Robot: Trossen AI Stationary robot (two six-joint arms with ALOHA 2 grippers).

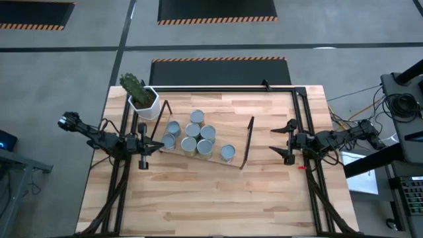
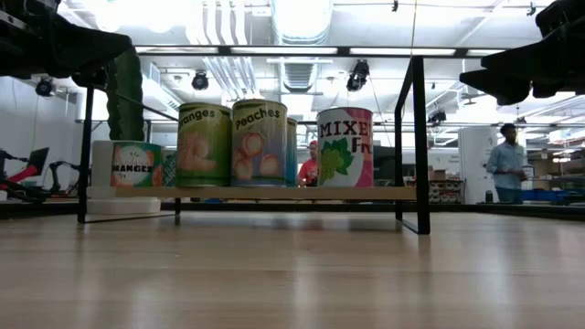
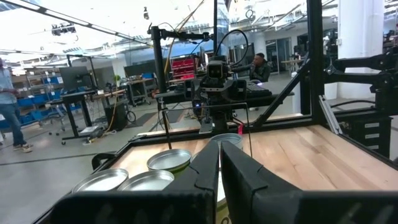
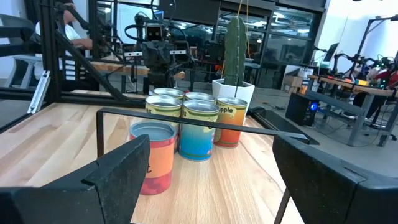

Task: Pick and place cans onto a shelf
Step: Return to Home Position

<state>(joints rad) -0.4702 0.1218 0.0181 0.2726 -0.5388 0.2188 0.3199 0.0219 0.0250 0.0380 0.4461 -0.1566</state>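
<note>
The cans [image 1: 207, 132] stand bunched on the shelf [image 2: 274, 193], a low wood board held up off the desk [image 1: 218, 198] by a black wire frame [image 4: 186, 121] upright at each end. Most crowd toward the end nearest the white hexagonal plant pot [image 1: 147, 104] and its cactus [image 1: 132, 84]. One can [image 1: 227, 153] stands alone nearer the other frame. From desk height the labels facing out read "Peaches" [image 2: 260, 143] and "Mixed" [image 2: 345, 146], and there is a shorter oranges can [image 2: 137, 164] at the pot end.

The left fingers [image 3: 205, 180] are pressed almost together, with only a thin slit between them, and they hold nothing. They hang raised off the desk at the pot end of the shelf, the tips reaching in over its wire frame. The shiny can tops lie just beyond and below the tips, and none touches them.

The right fingers [image 4: 118, 174] are spread wide and empty. They hang off the opposite end of the shelf, apart from that frame and pointing toward it. All the cans sit on the far side of the frame wire from these fingers. The lone can, with its red-orange label, is the nearest, and it is clear of both tips.
</note>
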